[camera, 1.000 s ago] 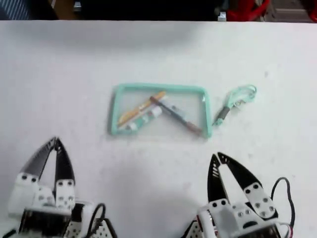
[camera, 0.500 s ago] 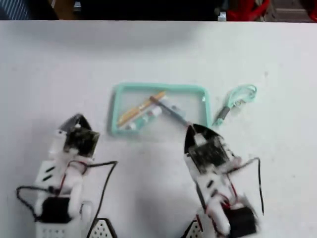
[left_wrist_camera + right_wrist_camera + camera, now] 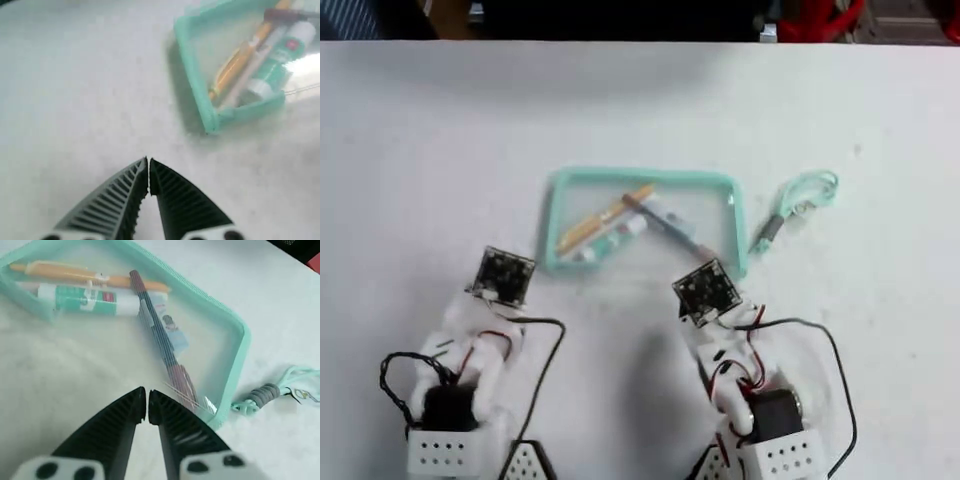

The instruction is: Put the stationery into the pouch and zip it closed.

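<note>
A clear pouch with a mint-green border [image 3: 732, 205] lies flat in the middle of the table. Inside it are an orange pencil [image 3: 605, 218], a white-and-green glue stick [image 3: 612, 240] and a dark pen [image 3: 665, 230]. A mint strap with a grey clasp [image 3: 790, 205] trails from its right end. My left gripper [image 3: 149, 172] is shut over bare table, near the pouch's left near corner [image 3: 210, 125]. My right gripper [image 3: 147, 402] is shut just short of the pouch's near edge, close to the pen's maroon end [image 3: 181, 381]. Both arms [image 3: 705, 290] point at the pouch.
The white table [image 3: 440, 130] is bare around the pouch. Its far edge [image 3: 620, 42] runs along the top of the high view, with dark room clutter behind. Cables loop at both arm bases [image 3: 450, 400].
Both arms swung forward from their low rest poses at the near edge and now tilt down toward the pouch. The pouch and its contents stayed put.
</note>
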Motion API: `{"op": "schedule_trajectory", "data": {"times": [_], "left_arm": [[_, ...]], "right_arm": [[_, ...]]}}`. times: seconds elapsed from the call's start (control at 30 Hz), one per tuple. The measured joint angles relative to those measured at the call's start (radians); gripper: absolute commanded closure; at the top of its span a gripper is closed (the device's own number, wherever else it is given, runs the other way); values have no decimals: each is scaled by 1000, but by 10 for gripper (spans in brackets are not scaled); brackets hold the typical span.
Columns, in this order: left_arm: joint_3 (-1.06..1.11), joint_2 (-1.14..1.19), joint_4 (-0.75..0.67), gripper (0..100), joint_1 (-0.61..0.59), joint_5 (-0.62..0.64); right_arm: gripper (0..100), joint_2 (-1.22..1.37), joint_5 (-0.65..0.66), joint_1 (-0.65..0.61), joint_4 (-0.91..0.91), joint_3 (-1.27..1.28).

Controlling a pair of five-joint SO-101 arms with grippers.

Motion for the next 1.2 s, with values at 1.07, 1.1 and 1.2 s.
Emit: {"op": "schedule_trajectory", "data": {"times": [1.07,1.1,1.2], "left_arm": [[0,0,249,976,0,161],[0,0,249,976,0,161],[0,0,249,976,0,161]], "right_arm": [[981,0,-282,163,338,0],[981,0,-282,163,338,0],[981,0,-282,161,364,0]]}}
